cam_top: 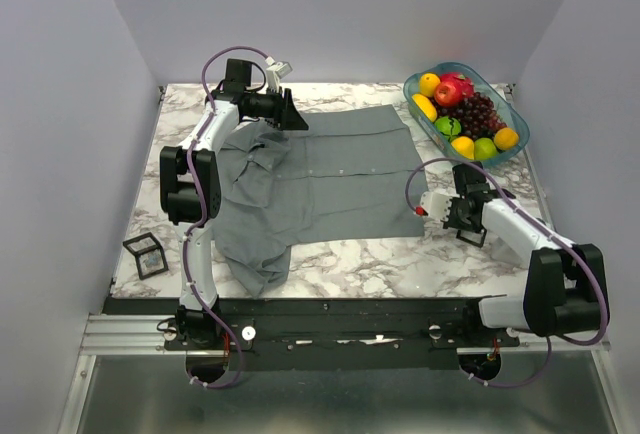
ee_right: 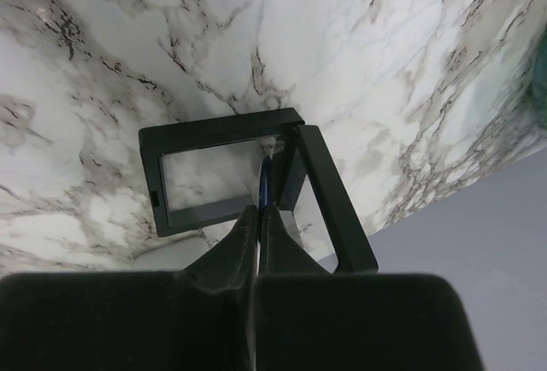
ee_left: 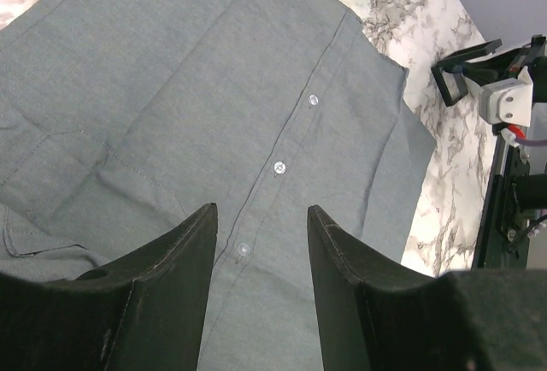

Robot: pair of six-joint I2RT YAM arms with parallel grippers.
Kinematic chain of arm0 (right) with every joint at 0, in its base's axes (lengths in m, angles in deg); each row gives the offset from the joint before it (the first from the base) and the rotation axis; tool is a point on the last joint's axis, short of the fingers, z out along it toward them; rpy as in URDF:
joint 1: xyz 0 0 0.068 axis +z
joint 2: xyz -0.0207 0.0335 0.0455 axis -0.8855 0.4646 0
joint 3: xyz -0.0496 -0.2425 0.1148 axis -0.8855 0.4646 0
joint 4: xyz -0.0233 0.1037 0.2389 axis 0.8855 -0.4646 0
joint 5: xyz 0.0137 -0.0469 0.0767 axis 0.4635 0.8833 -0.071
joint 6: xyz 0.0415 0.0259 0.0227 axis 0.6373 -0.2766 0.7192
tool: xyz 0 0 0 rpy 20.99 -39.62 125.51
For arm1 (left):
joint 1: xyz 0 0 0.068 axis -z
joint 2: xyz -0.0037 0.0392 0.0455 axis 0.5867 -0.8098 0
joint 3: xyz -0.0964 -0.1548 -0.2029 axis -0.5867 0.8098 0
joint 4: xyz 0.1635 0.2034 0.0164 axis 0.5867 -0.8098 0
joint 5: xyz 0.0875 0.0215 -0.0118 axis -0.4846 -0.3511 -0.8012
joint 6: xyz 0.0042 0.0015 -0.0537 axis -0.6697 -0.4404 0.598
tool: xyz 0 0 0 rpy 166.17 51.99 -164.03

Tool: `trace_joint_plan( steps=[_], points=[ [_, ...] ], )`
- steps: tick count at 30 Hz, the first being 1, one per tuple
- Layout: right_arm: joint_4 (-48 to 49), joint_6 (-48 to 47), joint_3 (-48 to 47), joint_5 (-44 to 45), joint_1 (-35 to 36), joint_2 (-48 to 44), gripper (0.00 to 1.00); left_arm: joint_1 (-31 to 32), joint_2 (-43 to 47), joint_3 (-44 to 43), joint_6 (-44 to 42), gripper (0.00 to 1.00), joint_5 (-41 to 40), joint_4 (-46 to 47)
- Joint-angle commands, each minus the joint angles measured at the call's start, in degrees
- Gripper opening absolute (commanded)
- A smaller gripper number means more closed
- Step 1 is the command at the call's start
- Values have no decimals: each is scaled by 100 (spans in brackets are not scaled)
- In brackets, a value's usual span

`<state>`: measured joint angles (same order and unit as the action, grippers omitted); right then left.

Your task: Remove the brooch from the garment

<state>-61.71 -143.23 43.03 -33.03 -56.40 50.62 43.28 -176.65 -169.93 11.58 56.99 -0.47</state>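
Brooch (ee_right: pixel 266 190): a thin blue sliver, seen edge-on, tucked between the tips of the right gripper (ee_right: pixel 261 210); too hidden to show its round face.
Where the brooch is: off the garment (cam_top: pixel 330 169), out on the right side of the marble table (ee_right: pixel 359 63), just above a little black case (ee_right: pixel 218 125).
Right gripper: pinched almost flat together, with the blue bit in the crack; looks like a hold on the brooch.
Left gripper (ee_left: pixel 261 210): spread apart, nothing inside, hanging over the row of pale buttons (ee_left: pixel 279 167) on the garment.
Which way: brooch right at the right fingertips; open case straight below and a bit ahead of them; case near the garment's right edge.
Long way of the brooch: up and down, in line with the crack between the fingers, aimed at the corner where the case's two frames meet.
Nearer arm: the right one, by a lot; the left one far off at the other side of the garment.
Look of the garment: grey, spread flat, bunched at the collar end near the left arm, no blue spot on any part in view.
Step in hand, a guess: putting the brooch into the case.
Next move, a guess: a small let-go, straight down, so the pin lands inside the frame and not on the table.
What might go wrong: pin sticking to a finger or bouncing off the frame's edge.
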Motion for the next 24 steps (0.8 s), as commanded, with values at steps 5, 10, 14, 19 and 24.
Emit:
trace_joint_plan(
  steps=[5,10,14,19,24],
  points=[
    [-627,519,-161,-397,-20,220,17,3,154,42,38,56,219,90],
    [-750,546,-178,-406,-20,255,19,3,128,33,29,55,228,108],
    [-812,572,-248,-433,-20,307,21,3,110,42,29,56,245,108],
    [-1057,739,-503,-529,-20,421,25,3,110,51,29,56,254,99],
    [-1304,923,-802,-828,-20,448,29,3,119,16,21,57,281,55]
  ],
)
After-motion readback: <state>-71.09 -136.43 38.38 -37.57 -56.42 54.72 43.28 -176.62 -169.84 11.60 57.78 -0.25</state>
